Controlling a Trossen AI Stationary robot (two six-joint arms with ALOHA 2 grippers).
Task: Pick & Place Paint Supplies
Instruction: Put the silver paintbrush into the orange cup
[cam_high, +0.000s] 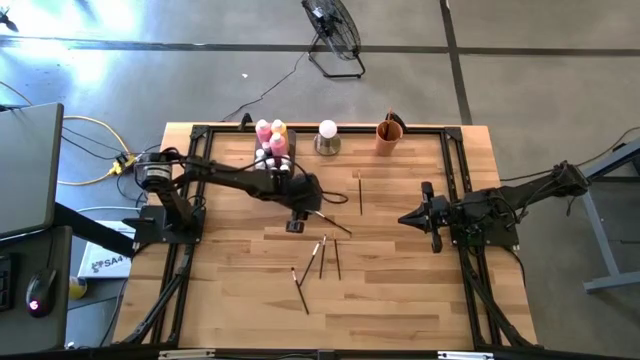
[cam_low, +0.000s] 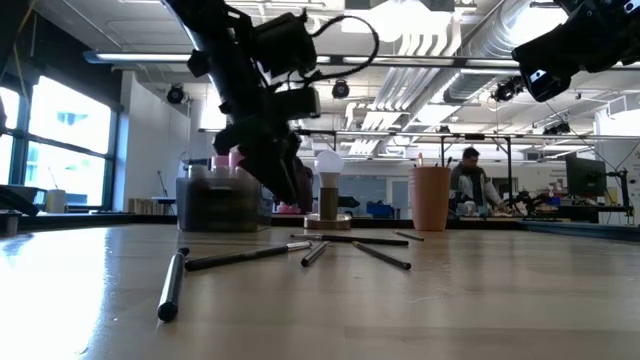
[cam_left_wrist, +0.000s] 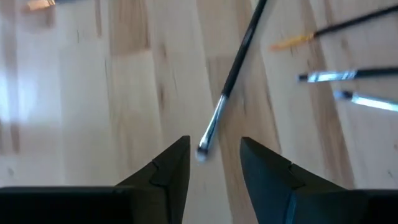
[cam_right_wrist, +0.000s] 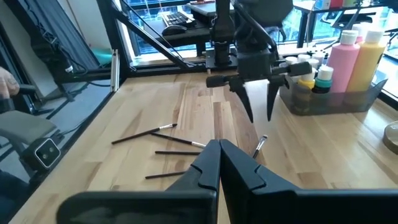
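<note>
My left gripper (cam_left_wrist: 214, 142) hangs open, pointing down, just above a thin dark-handled paintbrush (cam_left_wrist: 231, 74) that lies flat on the table. The brush's silver ferrule end (cam_left_wrist: 205, 144) shows between the fingertips. In the right wrist view the left gripper (cam_right_wrist: 261, 118) stands clear above this brush (cam_right_wrist: 260, 146). Several more brushes (cam_high: 322, 255) lie scattered toward the near edge. Pink (cam_right_wrist: 342, 56) and yellow (cam_right_wrist: 367, 53) bottles stand in the grey tray (cam_right_wrist: 336, 102). My right gripper (cam_right_wrist: 219, 146) waits shut at the table's right.
A white ball on a metal base (cam_high: 327, 135) and an orange cup (cam_high: 389, 135) stand at the far edge, beside the tray (cam_high: 272, 160). One brush (cam_high: 360, 192) lies apart, toward the cup. Bare wood stretches along the near edge. A person (cam_low: 468, 180) is in the room behind.
</note>
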